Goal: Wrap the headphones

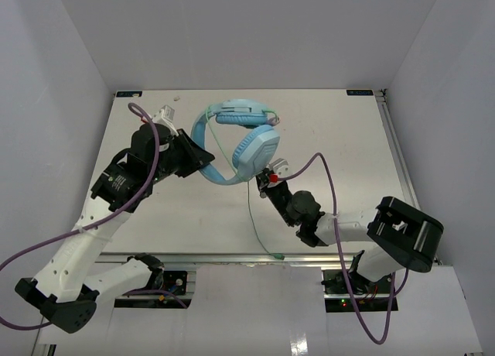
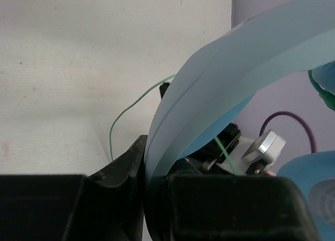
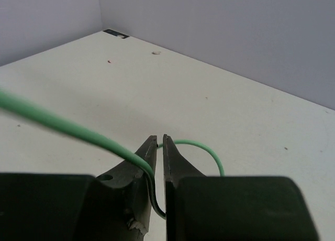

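The far right part of the table [image 1: 348,131] lies bare, leaving open room between the headphones [image 1: 251,143] and the side wall [image 1: 441,100]. On the left, the left gripper [image 1: 203,160], clamped on the headband [image 1: 203,131], and the left arm [image 1: 100,217] bar the way. The thin green cord [image 1: 253,217], pinched by the right gripper [image 1: 263,180], runs to the near edge and splits the middle. The strip between cord and left arm is passable. A purple cable [image 1: 329,178] arches over the right arm [image 1: 340,228].
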